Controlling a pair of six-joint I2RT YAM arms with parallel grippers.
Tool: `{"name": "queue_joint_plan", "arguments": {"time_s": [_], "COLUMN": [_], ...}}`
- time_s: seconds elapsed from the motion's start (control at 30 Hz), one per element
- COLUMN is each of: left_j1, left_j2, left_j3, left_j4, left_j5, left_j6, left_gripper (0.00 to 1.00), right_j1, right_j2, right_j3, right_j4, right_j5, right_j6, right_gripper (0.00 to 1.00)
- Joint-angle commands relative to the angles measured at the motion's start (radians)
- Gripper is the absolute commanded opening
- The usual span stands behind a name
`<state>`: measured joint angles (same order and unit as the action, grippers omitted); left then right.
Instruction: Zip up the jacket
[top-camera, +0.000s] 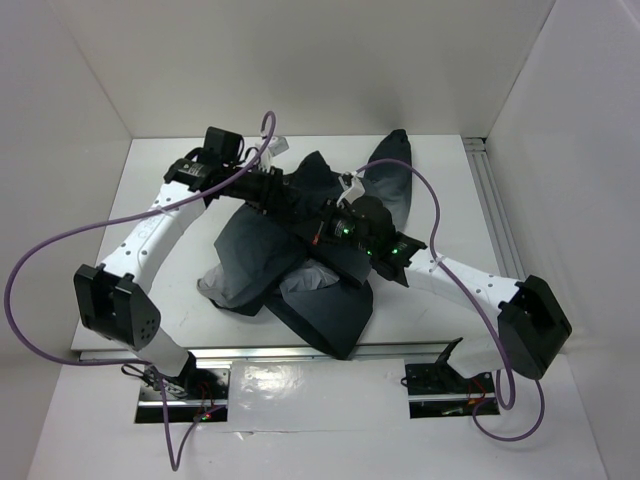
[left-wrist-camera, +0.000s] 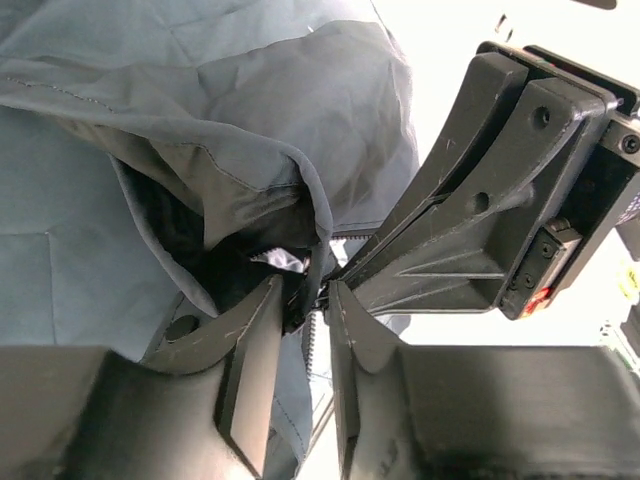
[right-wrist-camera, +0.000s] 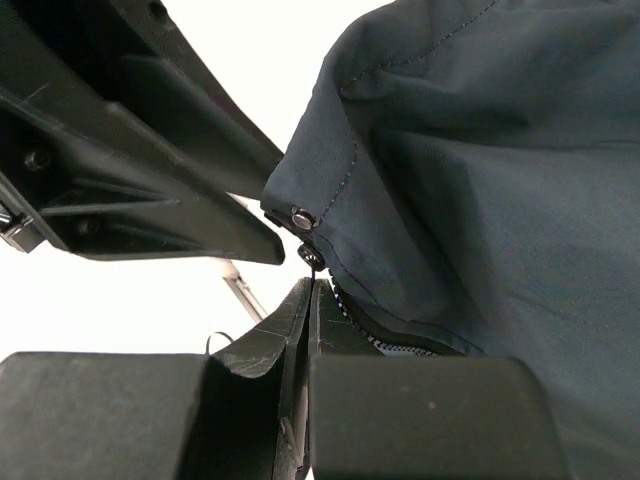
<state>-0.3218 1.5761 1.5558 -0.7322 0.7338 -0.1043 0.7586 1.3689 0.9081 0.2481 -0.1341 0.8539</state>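
The dark jacket (top-camera: 330, 300) lies crumpled in the middle of the white table, with pale lining showing at its near edge. Both grippers meet above its centre. My right gripper (right-wrist-camera: 313, 287) is shut on the thin zipper pull that hangs from the slider (right-wrist-camera: 311, 258), just under a metal snap (right-wrist-camera: 301, 217). Zipper teeth (right-wrist-camera: 375, 340) run off beside its right finger. My left gripper (left-wrist-camera: 303, 288) stands with a gap between its jaws. The jacket's edge and a strip of zipper teeth (left-wrist-camera: 312, 335) lie in that gap. The right gripper (left-wrist-camera: 480, 200) sits close ahead of it.
The table (top-camera: 150, 170) is boxed in by white walls at the back and on both sides. An aluminium rail (top-camera: 495, 210) runs along the right edge. Purple cables (top-camera: 40, 260) loop from both arms. A jacket sleeve (top-camera: 395, 160) reaches toward the back right.
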Motion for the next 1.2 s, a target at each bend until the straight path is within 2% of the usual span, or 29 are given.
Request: {"name": "queue_joint_plan", "arguments": {"time_s": [0.0, 0.07, 0.13, 0.17, 0.2, 0.23, 0.33, 0.37, 0.43, 0.47, 0.63, 0.87, 1.07, 1.17], "left_j1": [-0.003, -0.003, -0.003, -0.003, -0.003, -0.003, -0.003, -0.003, -0.003, -0.003, 0.006, 0.024, 0.024, 0.033], "left_j2": [0.010, 0.010, 0.010, 0.010, 0.010, 0.010, 0.010, 0.010, 0.010, 0.010, -0.008, -0.008, 0.025, 0.090], "left_j3": [0.016, 0.016, 0.016, 0.007, 0.007, 0.007, 0.007, 0.007, 0.007, 0.016, 0.027, 0.114, 0.340, 0.516], "left_j4": [-0.009, -0.009, -0.009, -0.009, -0.009, -0.009, -0.009, -0.009, -0.009, -0.018, -0.018, 0.030, -0.012, -0.050], "left_j5": [0.018, 0.007, 0.007, 0.021, 0.032, 0.032, 0.032, 0.032, 0.023, 0.022, -0.007, -0.100, -0.230, -0.278], "left_j6": [0.015, 0.015, 0.025, 0.025, 0.025, 0.025, 0.025, 0.025, 0.025, 0.025, 0.011, -0.109, -0.161, -0.170], "left_gripper": [0.43, 0.54, 0.54, 0.46, 0.46, 0.37, 0.30, 0.17, 0.03, 0.00, 0.00, 0.00, 0.00, 0.00], "right_j1": [-0.005, -0.005, -0.005, -0.014, -0.015, -0.015, -0.015, -0.015, -0.015, -0.015, -0.015, -0.015, -0.015, -0.015], "right_j2": [-0.034, -0.034, -0.034, -0.034, -0.034, -0.034, -0.043, -0.044, -0.044, -0.044, -0.054, -0.042, 0.030, 0.082], "right_j3": [0.014, 0.014, 0.014, 0.014, 0.014, 0.014, 0.014, 0.014, 0.014, 0.014, 0.024, 0.100, 0.279, 0.409], "right_j4": [-0.003, -0.003, -0.003, -0.003, -0.003, -0.003, -0.003, -0.003, -0.003, -0.003, -0.012, -0.046, -0.127, -0.165], "right_j5": [0.011, 0.011, 0.011, 0.011, 0.011, 0.011, 0.011, 0.011, 0.011, 0.011, 0.011, 0.021, 0.030, 0.053], "right_j6": [-0.013, -0.013, -0.013, -0.013, -0.013, -0.013, -0.013, -0.013, -0.013, -0.013, -0.024, -0.035, -0.016, -0.026], "right_gripper": [0.00, 0.00, 0.00, 0.00, 0.00, 0.00, 0.00, 0.00, 0.00, 0.00, 0.00, 0.00, 0.00, 0.00]}}
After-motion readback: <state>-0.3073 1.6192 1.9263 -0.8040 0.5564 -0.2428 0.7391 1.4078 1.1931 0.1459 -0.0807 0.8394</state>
